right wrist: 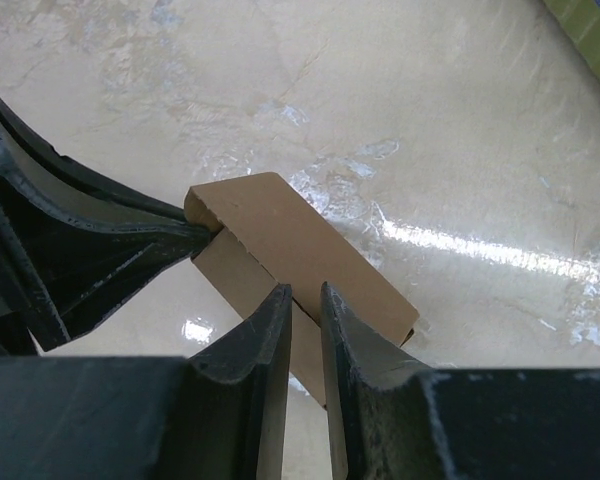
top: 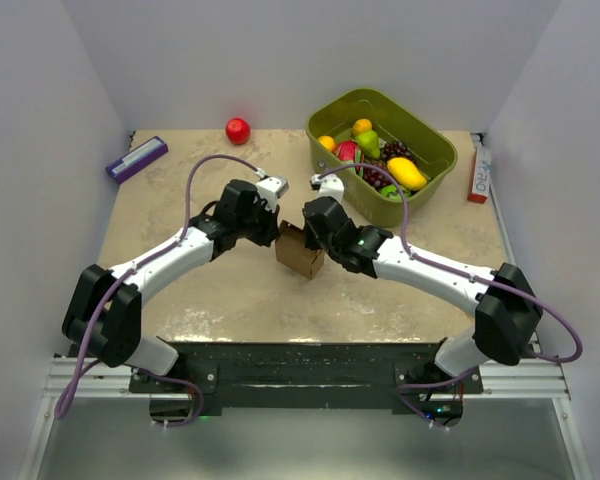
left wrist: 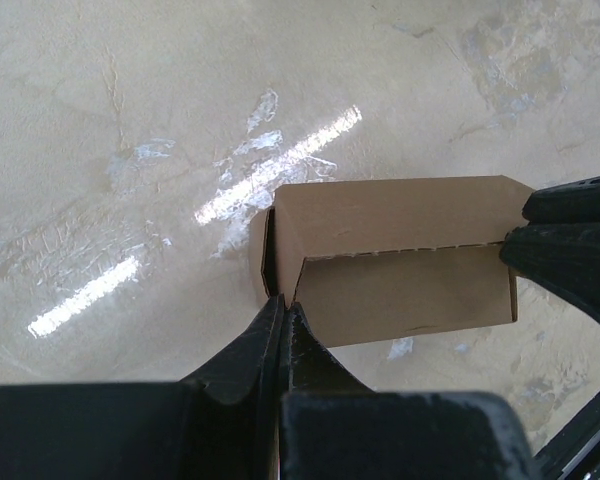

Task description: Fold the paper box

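The paper box point(top: 300, 254) is plain brown cardboard, partly folded, and is held up above the beige table between the two grippers. In the left wrist view the box point(left wrist: 400, 255) lies with a top flap bent along a perforated fold. My left gripper point(left wrist: 283, 300) is shut, with its tips pinching the box's near left corner edge. My right gripper point(right wrist: 302, 290) is nearly shut on the upper edge of the box point(right wrist: 300, 240). It also shows in the left wrist view point(left wrist: 570, 250), at the box's right end. From above, the left gripper point(top: 278, 235) and right gripper point(top: 308, 232) meet over the box.
A green bin point(top: 442, 150) full of fruit stands at the back right, just behind the right arm. A red ball point(top: 238, 130) lies at the back. A purple-and-white flat box point(top: 137, 158) lies at the back left. A red-and-white slim box point(top: 479, 172) lies by the right wall.
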